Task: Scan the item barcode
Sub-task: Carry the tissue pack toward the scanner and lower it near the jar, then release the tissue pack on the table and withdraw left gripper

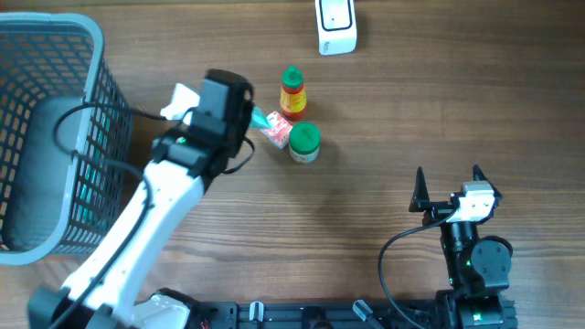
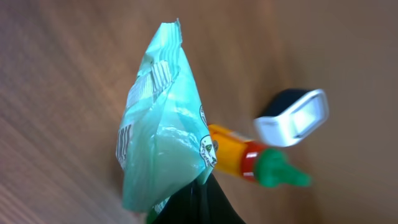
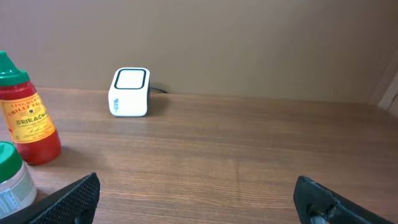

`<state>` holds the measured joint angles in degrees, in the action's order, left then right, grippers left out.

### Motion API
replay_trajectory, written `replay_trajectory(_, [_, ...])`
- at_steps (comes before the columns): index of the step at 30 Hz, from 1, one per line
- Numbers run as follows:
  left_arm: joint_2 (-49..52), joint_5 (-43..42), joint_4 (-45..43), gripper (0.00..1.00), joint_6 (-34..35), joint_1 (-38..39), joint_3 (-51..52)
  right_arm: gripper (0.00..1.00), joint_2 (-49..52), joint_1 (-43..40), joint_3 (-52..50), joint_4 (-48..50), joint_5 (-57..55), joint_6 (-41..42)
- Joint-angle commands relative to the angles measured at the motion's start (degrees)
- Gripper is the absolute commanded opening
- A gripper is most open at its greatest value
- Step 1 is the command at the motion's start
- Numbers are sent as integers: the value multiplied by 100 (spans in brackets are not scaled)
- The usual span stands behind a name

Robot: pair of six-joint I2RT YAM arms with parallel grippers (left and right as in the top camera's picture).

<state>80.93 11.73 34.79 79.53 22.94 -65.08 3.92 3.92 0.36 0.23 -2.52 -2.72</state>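
The left fingers are clamping shut on one end of the teal packet. They are holding it left of centre in the far half of the tabletop, just beside the sriracha bottle and the green-lidded jar. The right fingers are standing wide apart and gripping nothing, near the front right corner.

The packet is looking light, soft and puffed with air, with a glossy film that is probably going to be slippery and crumple under a hard squeeze. The flat crimped seam at the end is looking like the safest place to pinch. That would be leaving the printed faces free and flat enough to read.

Its long axis is running straight out from the left fingers, with the free serrated end pointing toward the right edge, in between the bottle and the jar. Barcode-like stripes are showing along one side face. The scanner is sitting at the far edge, well apart, so that striped face is likely needing turning toward its window.
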Motion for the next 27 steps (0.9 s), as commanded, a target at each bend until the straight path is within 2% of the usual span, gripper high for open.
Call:
replay_trajectory(1, [625,44,13,4,-109,245,20,100,11,-24,0,24,92,-28])
replay_trajectory(9, [1513,-487,-22,4,-111,505,20,100,11,-24,0,24,92,-26])
replay_trajectory(10, [1513,-490,-22,11,-111,511,20,100,11,-24,0,24,92,-26])
replay_trajectory(11, [1510,-494,-24,24,-111,520,20,100,11,-24,0,24,92,-28])
replay_trajectory(12, [1504,-564,-24,49,-111,518,20,100,11,-24,0,24,92,-26])
replay_trajectory(14, [1484,-822,-26,64,-114,518,20,100,11,-24,0,24,92,-26])
replay_trajectory(22, [1019,-997,-50,77,-136,516,13,100,11,-24,0,24,92,-26])
replay_trajectory(27, [328,-31,-313,86,-136,516,13,100,11,-24,0,24,92,-26])
